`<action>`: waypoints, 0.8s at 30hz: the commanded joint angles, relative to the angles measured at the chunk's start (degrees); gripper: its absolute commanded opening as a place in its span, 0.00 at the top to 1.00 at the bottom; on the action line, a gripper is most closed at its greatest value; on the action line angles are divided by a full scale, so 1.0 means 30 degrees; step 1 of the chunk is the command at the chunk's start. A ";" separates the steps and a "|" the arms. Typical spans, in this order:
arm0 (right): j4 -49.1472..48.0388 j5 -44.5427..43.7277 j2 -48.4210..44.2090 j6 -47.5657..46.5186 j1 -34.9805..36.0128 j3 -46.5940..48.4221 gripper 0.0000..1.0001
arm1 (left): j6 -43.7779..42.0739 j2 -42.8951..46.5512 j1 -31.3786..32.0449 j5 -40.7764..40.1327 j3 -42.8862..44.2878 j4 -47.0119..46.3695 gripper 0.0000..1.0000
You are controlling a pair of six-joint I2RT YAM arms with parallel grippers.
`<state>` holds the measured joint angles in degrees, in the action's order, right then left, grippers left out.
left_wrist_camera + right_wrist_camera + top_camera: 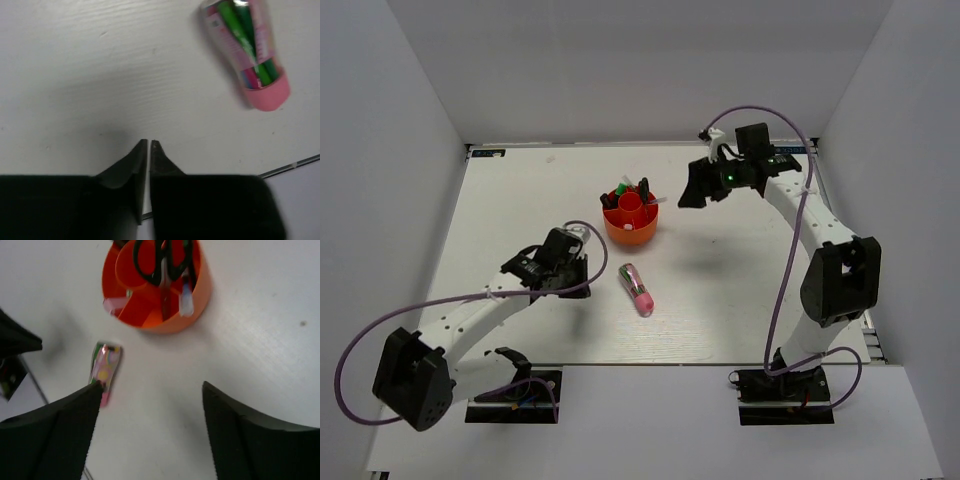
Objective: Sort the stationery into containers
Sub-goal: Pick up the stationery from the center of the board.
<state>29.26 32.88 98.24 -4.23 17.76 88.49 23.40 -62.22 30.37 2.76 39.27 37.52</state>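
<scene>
Clear pink-capped tube of coloured pens lying on white table (740, 300) near round orange-red plastic organiser (630, 236), seemingly last out; left gripper (149, 142) clenched empty nearby, right gripper (151, 385) spread; next: open left, straddle tube.

Overhead top view, wrists close, sharing pen (638, 289) tube

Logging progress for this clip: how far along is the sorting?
Done: scissors, among others, stand in the orange organiser. In hand: nothing; left hand shut and empty near the clear tube of coloured pens, right hand open. Left: that tube, lying on the table.
</scene>
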 commanded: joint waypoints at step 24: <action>-0.0319 -0.0268 -0.8429 -0.0671 -0.3194 -1.0980 0.84 | 1.5462 -0.9377 0.4467 -0.7191 0.7771 -0.0494 0.20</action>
<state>30.96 33.69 73.34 -7.31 8.93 55.55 67.37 -89.76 43.42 -16.40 60.95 35.64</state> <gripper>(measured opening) 0.161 0.797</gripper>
